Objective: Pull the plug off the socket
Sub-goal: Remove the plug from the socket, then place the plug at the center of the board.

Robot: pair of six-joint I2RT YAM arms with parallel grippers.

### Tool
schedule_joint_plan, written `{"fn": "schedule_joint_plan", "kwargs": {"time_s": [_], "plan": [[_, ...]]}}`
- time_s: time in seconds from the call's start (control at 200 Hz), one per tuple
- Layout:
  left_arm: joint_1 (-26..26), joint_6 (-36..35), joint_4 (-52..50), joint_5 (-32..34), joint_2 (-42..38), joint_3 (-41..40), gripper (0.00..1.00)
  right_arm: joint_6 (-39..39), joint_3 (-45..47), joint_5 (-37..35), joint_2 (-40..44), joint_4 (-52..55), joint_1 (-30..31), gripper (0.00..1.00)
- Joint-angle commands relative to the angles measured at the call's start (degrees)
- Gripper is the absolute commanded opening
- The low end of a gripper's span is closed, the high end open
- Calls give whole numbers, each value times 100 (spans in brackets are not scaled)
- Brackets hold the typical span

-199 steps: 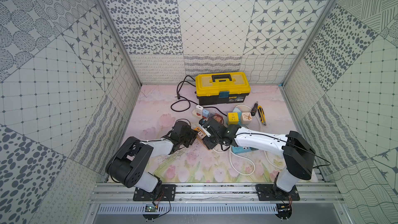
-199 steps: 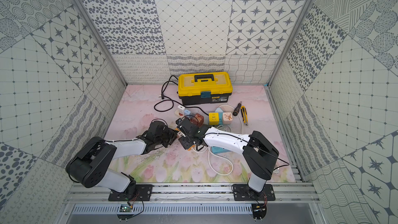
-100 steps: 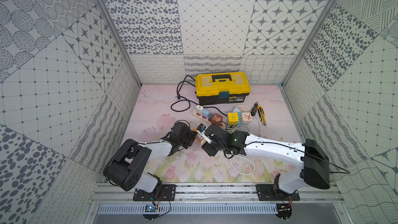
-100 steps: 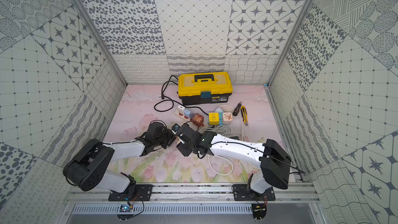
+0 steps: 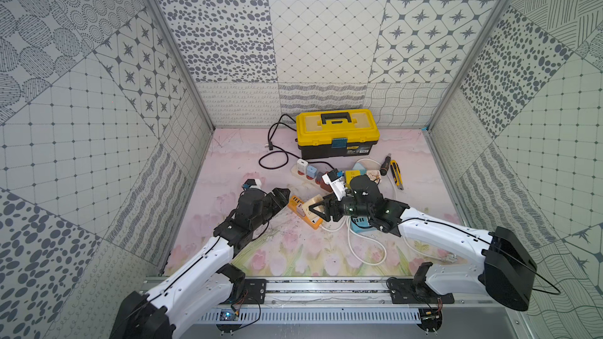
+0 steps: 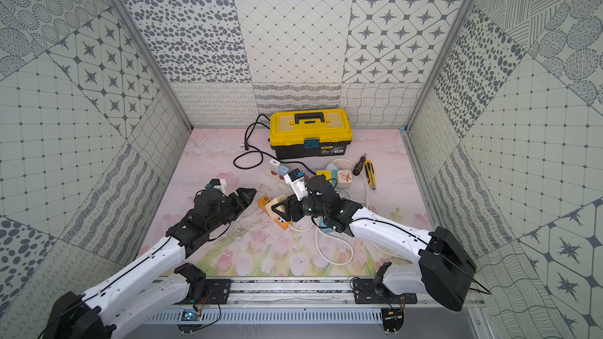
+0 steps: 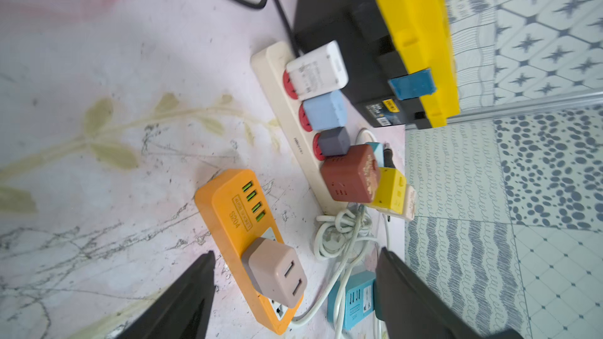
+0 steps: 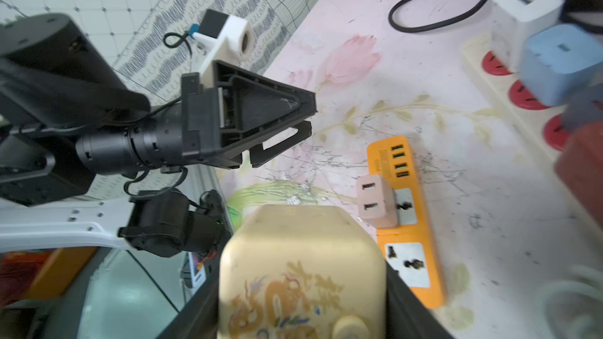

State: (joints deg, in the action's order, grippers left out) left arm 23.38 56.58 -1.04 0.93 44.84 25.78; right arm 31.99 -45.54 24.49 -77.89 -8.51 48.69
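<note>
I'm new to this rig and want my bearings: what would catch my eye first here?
The yellow plastic toolbox with a black base stands out at the back of the table. In the middle, the right arm's fingers clamp a cream cube-shaped plug with a dragon print beside the orange plastic power strip, on which a pinkish-beige plug sits; the left gripper hangs open close by.
</note>
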Motion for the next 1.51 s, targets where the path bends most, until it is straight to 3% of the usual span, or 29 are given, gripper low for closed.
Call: {"fn": "schedule_joint_plan", "kwargs": {"time_s": [0.0, 0.16, 0.29, 0.405, 0.785, 1.016, 1.221, 1.281, 1.361, 1.421, 1.501], "plan": [[-46, -1812, -804, 1183, -1759, -312, 84, 1131, -304, 693, -519, -1769, -106, 49], [-52, -1876, -983, 1589, -3548, -717, 87, 1513, -1101, 389, -1516, -1623, -302, 49], [-53, -1817, -1576, 1876, -4078, -645, 89, 1578, -2020, 378, -2539, -1337, -339, 49], [-48, -1780, -1791, 1913, -4106, -582, 90, 1576, -2977, 332, -3435, -935, -292, 49], [-58, -1616, -1875, 1834, -4101, -625, 91, 1181, -6035, -1037, -5619, 1123, -35, 50], [-53, -1484, -1857, 1764, -4097, -712, 91, 956, -7973, -1262, -6779, 2255, 149, 53], [-53, -1253, -1862, 1553, -4065, -717, 91, 353, -9757, -1416, -7431, 3439, 294, 80], [-55, -1173, -1874, 1448, -4068, -706, 91, 76, -9862, -1468, -7290, 3636, 308, 86], [-55, -1048, -1900, 1289, -4053, -704, 91, -376, -9535, -1471, -6778, 3666, 308, 87], [-54, -912, -1892, 1139, -4008, -701, 90, -754, -8812, -1485, -6069, 3445, 318, 86], [-56, -711, -1797, 858, -3887, -737, 90, -1202, -7170, -1614, -4829, 2615, 317, 85]]}}
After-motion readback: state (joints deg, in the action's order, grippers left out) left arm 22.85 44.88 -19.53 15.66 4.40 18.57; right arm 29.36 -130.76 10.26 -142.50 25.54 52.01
